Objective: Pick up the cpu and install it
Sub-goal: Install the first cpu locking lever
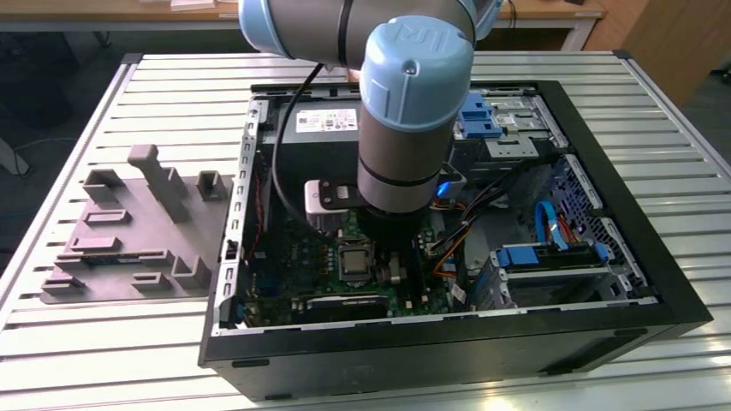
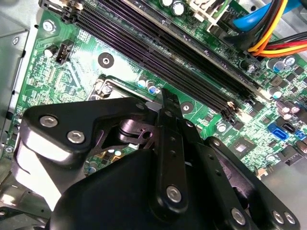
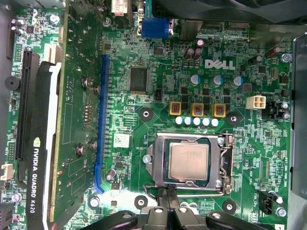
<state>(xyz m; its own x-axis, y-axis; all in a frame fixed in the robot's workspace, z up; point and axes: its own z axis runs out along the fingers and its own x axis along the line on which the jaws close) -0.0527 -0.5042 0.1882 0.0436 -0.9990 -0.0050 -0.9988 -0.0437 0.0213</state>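
Cpu: the cpu (image 3: 188, 161) lies flat inside the socket frame (image 3: 224, 165) on the motherboard (image 3: 144, 62), silvery top up, as the first wrist view shows; it is seated there, not held by the claw.
Claw: the claw (image 3: 169, 191) is just beside the socket frame's edge, fingertips pressed together with nothing between them; in the second wrist view the fingers (image 2: 169, 139) meet in a single thin blade over the board.
First wrist view adds: a blue slot (image 3: 100, 124) and a black graphics card (image 3: 36, 143) well apart from the socket, on the side away from the white plug (image 3: 259, 101).
Second wrist view adds: long dark memory slots (image 2: 158, 52) and a bundle of coloured wires (image 2: 276, 36) beyond them.
Exterior view adds: the arm (image 1: 400, 128) reaches straight down into the open computer case (image 1: 457, 342), leaving the socket (image 1: 353, 256) in sight.
Surface: the case lies on a slatted metal worktop (image 1: 68, 342); a grey moulded fixture (image 1: 132, 231) sits just beside the case, on the exterior view's left.
Room: wooden furniture (image 1: 656, 34) stands behind the worktop.
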